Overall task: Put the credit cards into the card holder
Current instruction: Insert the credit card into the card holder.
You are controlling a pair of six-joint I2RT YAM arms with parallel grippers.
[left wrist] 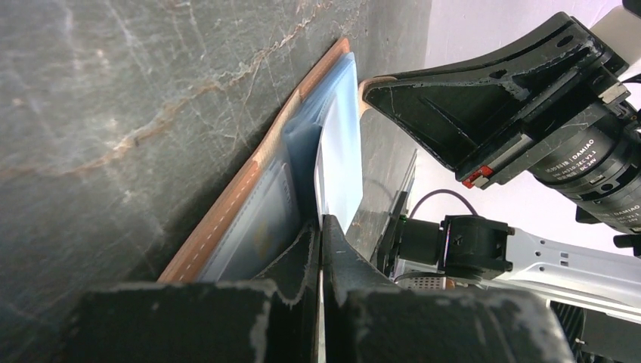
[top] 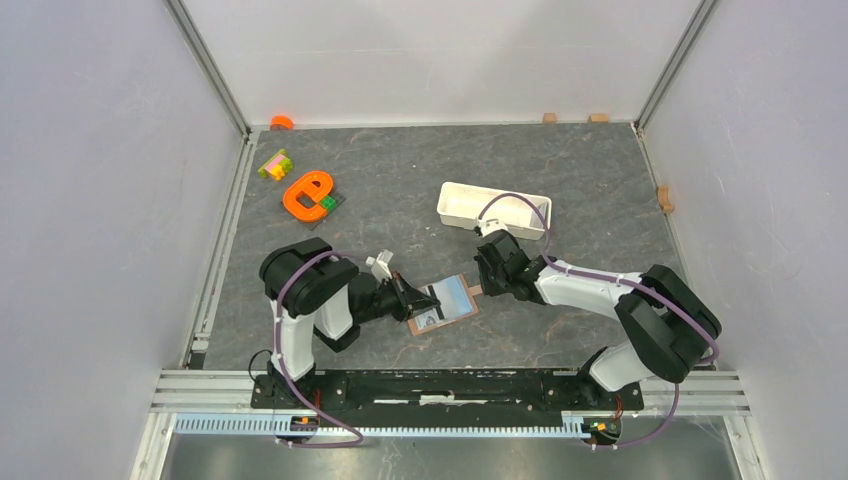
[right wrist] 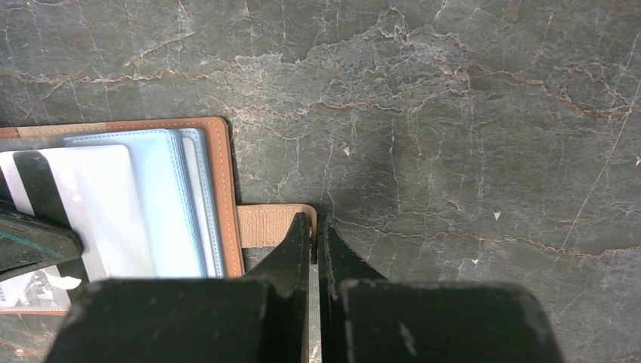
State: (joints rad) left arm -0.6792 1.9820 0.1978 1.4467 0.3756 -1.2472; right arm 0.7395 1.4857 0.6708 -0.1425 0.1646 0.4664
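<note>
The brown card holder (top: 463, 314) lies open on the table between the arms, its pale blue sleeves up. My left gripper (top: 412, 298) is shut on a pale credit card (left wrist: 340, 151) with a dark stripe (right wrist: 36, 189). The card lies nearly flat among the sleeves (left wrist: 302, 144) of the holder (left wrist: 227, 219). Another card (left wrist: 261, 227) sits in a clear sleeve. My right gripper (right wrist: 316, 219) is shut on the end of the holder's brown flap tab (right wrist: 264, 225), at the holder's right side (top: 482, 290).
A long white tray (top: 493, 208) stands just behind the right gripper. An orange ring-shaped toy (top: 308, 195) and coloured blocks (top: 274, 164) lie at the back left. White walls enclose the table on three sides.
</note>
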